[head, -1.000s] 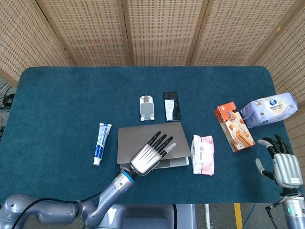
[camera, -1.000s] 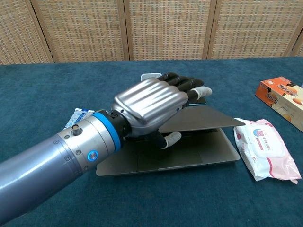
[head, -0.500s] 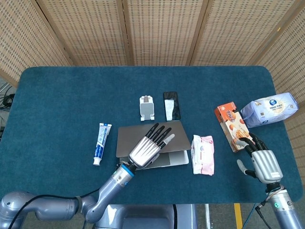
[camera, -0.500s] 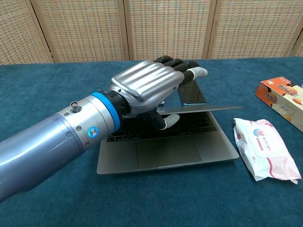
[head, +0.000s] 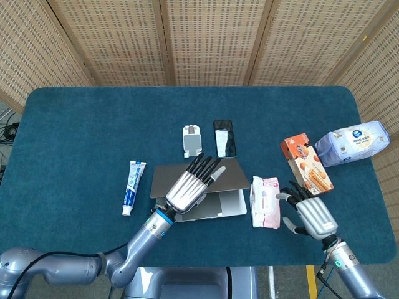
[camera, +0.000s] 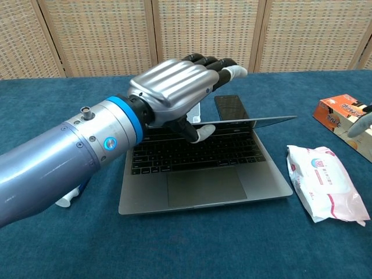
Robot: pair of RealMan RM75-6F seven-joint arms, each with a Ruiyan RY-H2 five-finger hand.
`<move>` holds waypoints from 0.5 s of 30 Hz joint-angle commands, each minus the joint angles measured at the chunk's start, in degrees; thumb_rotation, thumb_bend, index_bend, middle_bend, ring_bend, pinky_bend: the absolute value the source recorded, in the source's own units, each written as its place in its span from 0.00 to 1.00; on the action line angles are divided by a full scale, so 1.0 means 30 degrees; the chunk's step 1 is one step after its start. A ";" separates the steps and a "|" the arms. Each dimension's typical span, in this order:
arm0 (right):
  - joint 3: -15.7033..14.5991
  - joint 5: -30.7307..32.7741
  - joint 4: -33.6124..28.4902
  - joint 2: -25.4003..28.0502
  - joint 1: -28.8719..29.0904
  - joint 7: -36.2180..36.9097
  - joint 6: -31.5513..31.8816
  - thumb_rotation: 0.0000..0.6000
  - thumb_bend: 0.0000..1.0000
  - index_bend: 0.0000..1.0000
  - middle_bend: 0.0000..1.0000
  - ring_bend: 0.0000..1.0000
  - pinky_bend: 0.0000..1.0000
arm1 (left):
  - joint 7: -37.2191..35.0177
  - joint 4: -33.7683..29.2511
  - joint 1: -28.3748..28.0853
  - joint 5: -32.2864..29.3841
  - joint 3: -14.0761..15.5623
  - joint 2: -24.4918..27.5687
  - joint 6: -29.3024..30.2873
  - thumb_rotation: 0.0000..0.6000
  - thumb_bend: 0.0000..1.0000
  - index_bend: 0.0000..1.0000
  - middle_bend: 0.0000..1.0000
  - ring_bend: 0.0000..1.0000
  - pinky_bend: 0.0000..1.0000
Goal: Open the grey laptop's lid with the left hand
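The grey laptop [head: 219, 204] lies near the table's front edge, its lid [head: 163, 182] partly raised. In the chest view the keyboard [camera: 197, 152] is exposed and the lid [camera: 261, 120] shows almost edge-on. My left hand [head: 191, 185] grips the lid's front edge, with the fingers stretched over the top and the thumb [camera: 200, 133] tucked underneath; the same left hand [camera: 171, 88] fills the chest view's middle. My right hand [head: 310, 215] hovers with its fingers spread and nothing in it, just right of the wipes pack. Only a fingertip of the right hand [camera: 362, 121] shows at the chest view's right edge.
A pink-and-white wipes pack [head: 264, 202] lies right of the laptop. An orange biscuit box [head: 305, 167] and a tissue pack [head: 351, 143] sit further right. Behind the laptop are a black phone [head: 224, 137] and a white stand [head: 192, 141]. A toothpaste tube [head: 133, 185] lies to the left.
My left hand has lifted the lid further, from barely ajar to well clear of the keyboard. My right hand has moved from the table's right edge in towards the wipes pack.
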 commanded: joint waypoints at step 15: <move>-0.0383 -0.1000 -0.0240 -0.1893 0.2817 -0.0145 -0.3095 1.00 0.44 0.24 0.21 0.01 0.17 | 0.0299 -0.0301 -0.0184 -0.0979 -0.0303 0.0518 0.0322 0.94 0.41 0.00 0.00 0.00 0.00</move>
